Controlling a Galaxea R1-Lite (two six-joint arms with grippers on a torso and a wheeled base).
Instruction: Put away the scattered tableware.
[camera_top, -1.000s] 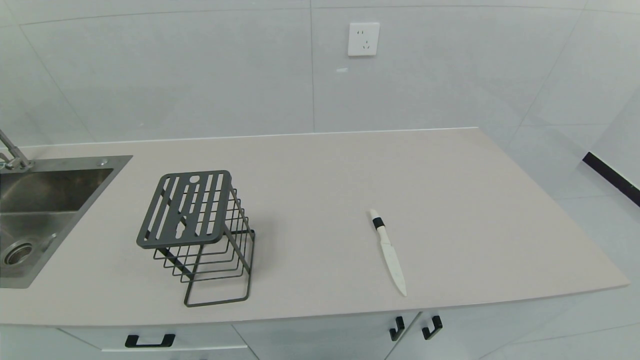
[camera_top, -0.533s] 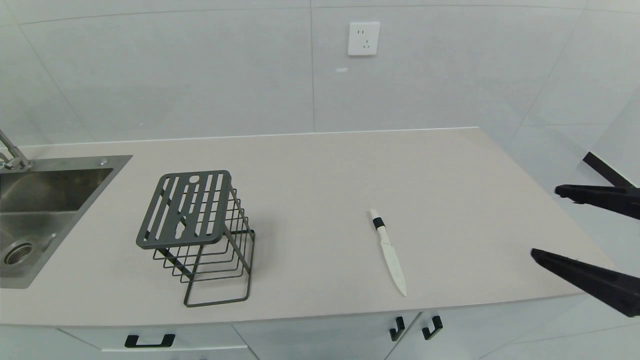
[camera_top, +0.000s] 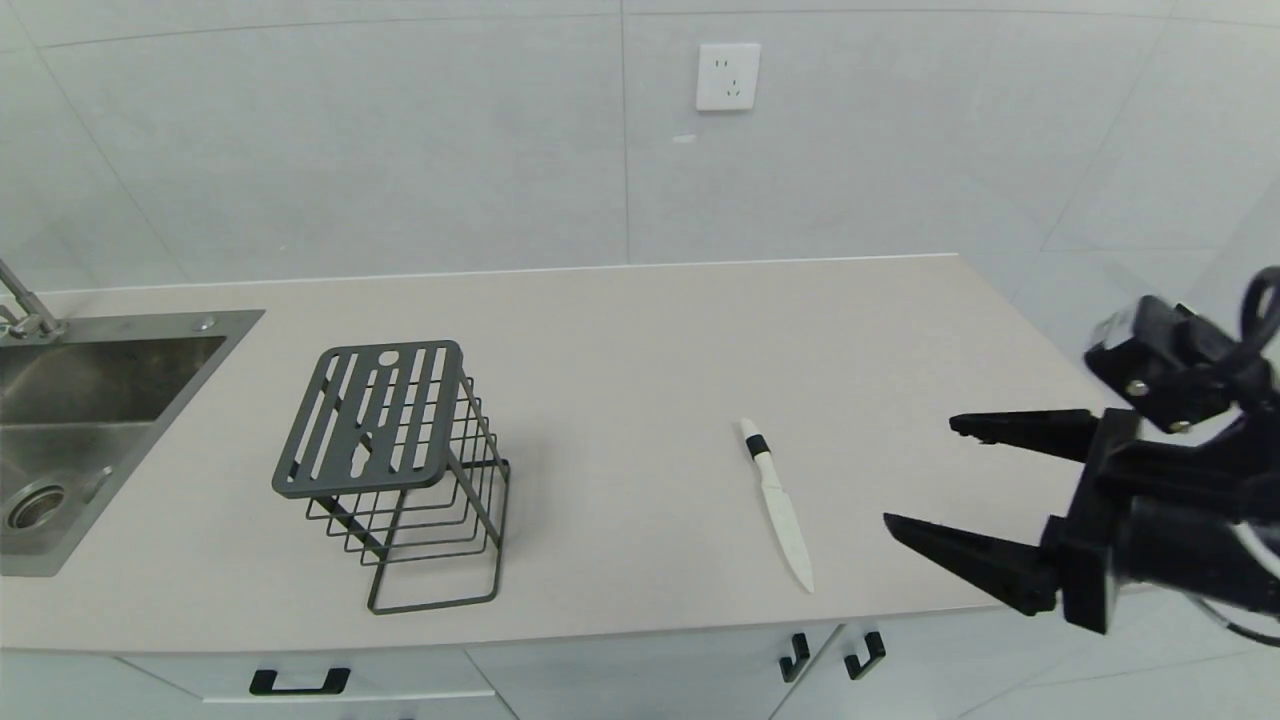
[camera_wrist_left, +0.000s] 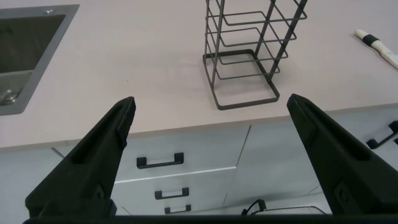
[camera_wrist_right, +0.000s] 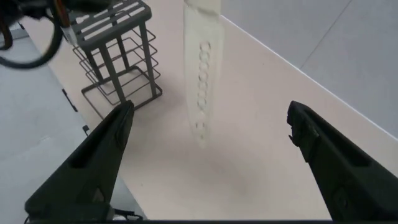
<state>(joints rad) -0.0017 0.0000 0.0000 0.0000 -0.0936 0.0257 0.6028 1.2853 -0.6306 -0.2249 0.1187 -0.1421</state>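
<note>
On worktop (camera_top: 620, 330), white knife (camera_top: 775, 500) lies flat, right of knife rack (camera_top: 395, 470). Long axis front-to-back, handle far, tip near front edge. Right jaws apart, empty, near blade on its right: nearer arm. Left jaws apart, low before knife rack.

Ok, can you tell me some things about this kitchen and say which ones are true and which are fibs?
The knife lies flat on the counter. True.
The right pincer is squeezing the knife. False: it is open, off to the side of the knife, holding nothing.
The rack stands between the sink and the knife. True.
The socket on the wall has a plug in it. False: nothing is plugged in.
The left pincer is open. True.
</note>
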